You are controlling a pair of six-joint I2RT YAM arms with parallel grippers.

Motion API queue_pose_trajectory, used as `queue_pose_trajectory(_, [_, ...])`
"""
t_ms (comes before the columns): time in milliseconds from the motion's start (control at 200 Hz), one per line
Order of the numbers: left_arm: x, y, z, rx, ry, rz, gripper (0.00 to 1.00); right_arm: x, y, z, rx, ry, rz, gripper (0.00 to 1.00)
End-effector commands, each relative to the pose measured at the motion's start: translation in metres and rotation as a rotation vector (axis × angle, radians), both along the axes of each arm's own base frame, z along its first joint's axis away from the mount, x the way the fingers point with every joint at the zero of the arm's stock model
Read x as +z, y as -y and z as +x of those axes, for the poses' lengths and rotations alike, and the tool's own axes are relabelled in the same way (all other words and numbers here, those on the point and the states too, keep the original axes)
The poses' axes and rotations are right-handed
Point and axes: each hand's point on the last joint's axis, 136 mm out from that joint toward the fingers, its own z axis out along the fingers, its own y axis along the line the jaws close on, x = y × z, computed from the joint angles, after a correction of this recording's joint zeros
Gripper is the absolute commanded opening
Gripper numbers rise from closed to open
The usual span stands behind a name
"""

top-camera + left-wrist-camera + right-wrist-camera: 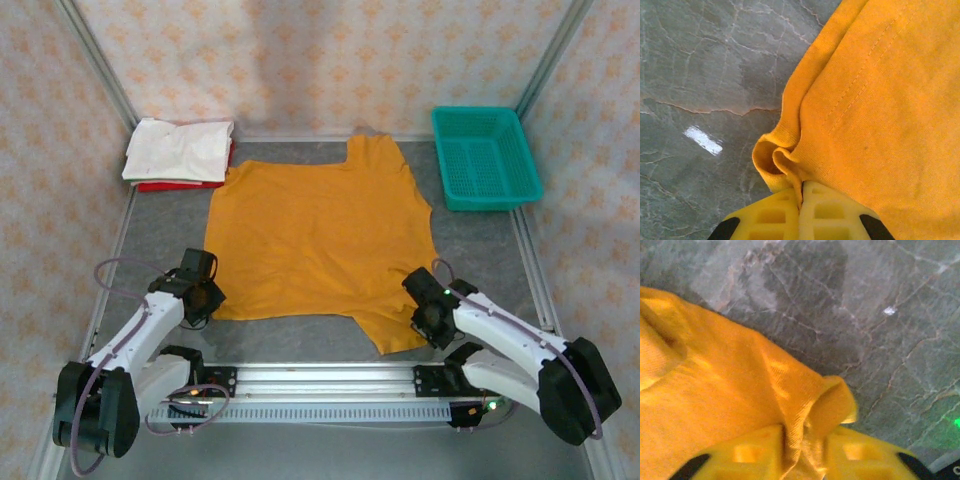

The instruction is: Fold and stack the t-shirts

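Note:
A mustard-orange t-shirt [320,235] lies spread flat on the grey table, its plain side up. My left gripper [205,300] sits at its near-left corner. In the left wrist view that gripper [802,190] is shut on a curled bit of the orange t-shirt's [880,100] hem. My right gripper [432,318] is at the near-right corner, where a flap of cloth juts toward me. In the right wrist view that gripper [807,440] pinches a bunched fold of the orange t-shirt [715,380]. A folded white t-shirt [180,150] rests on a red t-shirt [165,186] at the back left.
A teal mesh basket [485,155] stands at the back right corner. Bare grey marbled table [480,260] shows right of the orange t-shirt and to its left [165,230]. A metal rail [320,380] runs along the near edge between the arm bases. Patterned walls close in three sides.

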Motion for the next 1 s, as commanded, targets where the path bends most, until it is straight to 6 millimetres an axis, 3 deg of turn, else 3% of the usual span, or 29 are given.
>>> queue_pose_trajectory(0, [-0.001, -0.004, -0.002, 0.021, 0.005, 0.003, 0.0, 0.004, 0.007, 0.003, -0.031, 0.048, -0.016, 0.18])
queue_pose_trajectory(60, [0.002, -0.004, -0.001, 0.025, 0.01, 0.001, 0.0, 0.01, 0.01, 0.001, -0.038, 0.063, -0.015, 0.05])
queue_pose_trajectory(120, [0.004, -0.004, -0.001, 0.03, 0.017, -0.002, 0.0, 0.015, 0.011, -0.001, -0.049, 0.073, -0.006, 0.0])
queue_pose_trajectory(370, [0.013, -0.006, -0.01, 0.066, 0.052, -0.009, 0.0, 0.031, 0.015, 0.0, -0.038, 0.104, -0.011, 0.0])
queue_pose_trajectory(540, [0.025, -0.007, -0.01, 0.07, 0.08, -0.003, 0.0, 0.07, 0.02, 0.018, -0.031, 0.215, -0.035, 0.0])
queue_pose_trajectory(846, [0.063, -0.008, 0.028, 0.014, 0.167, 0.016, 0.0, 0.123, 0.017, 0.074, 0.013, 0.388, -0.018, 0.0])
queue_pose_trajectory(996, [0.065, -0.005, 0.05, -0.005, 0.195, -0.028, 0.0, 0.142, 0.013, 0.11, 0.035, 0.462, 0.001, 0.0])
